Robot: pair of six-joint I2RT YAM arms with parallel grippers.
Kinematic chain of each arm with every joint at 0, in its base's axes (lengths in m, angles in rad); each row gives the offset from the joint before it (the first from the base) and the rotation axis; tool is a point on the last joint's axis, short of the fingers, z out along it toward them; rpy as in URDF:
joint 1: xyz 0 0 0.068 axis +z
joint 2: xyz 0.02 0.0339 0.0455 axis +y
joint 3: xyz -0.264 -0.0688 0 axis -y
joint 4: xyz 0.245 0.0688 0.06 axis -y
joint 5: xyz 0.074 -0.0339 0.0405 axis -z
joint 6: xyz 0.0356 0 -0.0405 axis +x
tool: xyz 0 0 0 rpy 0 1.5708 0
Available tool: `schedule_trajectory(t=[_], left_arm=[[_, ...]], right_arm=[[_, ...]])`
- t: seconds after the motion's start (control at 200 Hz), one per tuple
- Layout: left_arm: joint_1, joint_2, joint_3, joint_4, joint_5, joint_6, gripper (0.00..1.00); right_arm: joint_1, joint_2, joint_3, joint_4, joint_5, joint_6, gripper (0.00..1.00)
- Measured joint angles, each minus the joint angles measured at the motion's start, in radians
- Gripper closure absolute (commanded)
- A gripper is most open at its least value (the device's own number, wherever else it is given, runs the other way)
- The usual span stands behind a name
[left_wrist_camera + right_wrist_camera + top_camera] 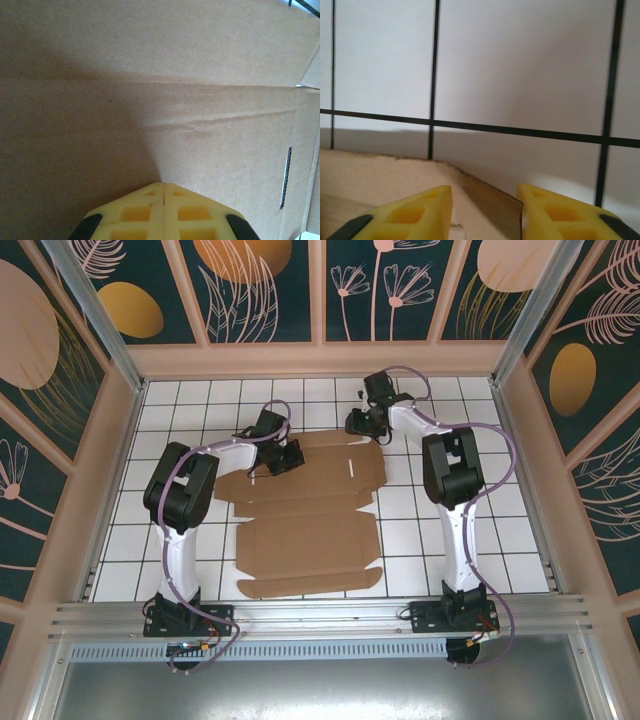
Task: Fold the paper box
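The paper box (310, 530) lies as a flat brown cardboard sheet in the middle of the white tiled table (480, 520). My left gripper (278, 462) is shut, and its yellow tip (162, 185) rests against the cardboard (200, 50) near a crease about midway across the sheet's far panel. My right gripper (358, 423) is at the sheet's far edge. Its yellow fingers (427, 207) stand apart, with a corner of a cardboard flap (370, 175) reaching up between them. That corner's edge is close to the right finger.
A narrow slot (286, 175) is cut in the cardboard to the right of the left gripper. Aluminium frame posts (515, 350) and patterned walls enclose the table. A metal rail (320, 612) runs along the near edge by the arm bases.
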Motion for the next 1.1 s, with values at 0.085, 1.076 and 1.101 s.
schedule_trajectory(t=[0.085, 1.076, 1.101], left_arm=[[0.0, 0.0, 0.0, -0.004, -0.004, 0.006, 1.0], [0.006, 0.002, 0.02, -0.033, -0.045, 0.048, 1.0], [0.006, 0.002, 0.021, -0.035, -0.045, 0.051, 1.0]], right_arm=[[0.006, -0.01, -0.02, 0.016, -0.013, 0.006, 0.7], [0.146, 0.11, 0.158, -0.037, -0.006, -0.04, 0.56], [0.146, 0.107, 0.15, -0.032, -0.007, -0.04, 0.56]])
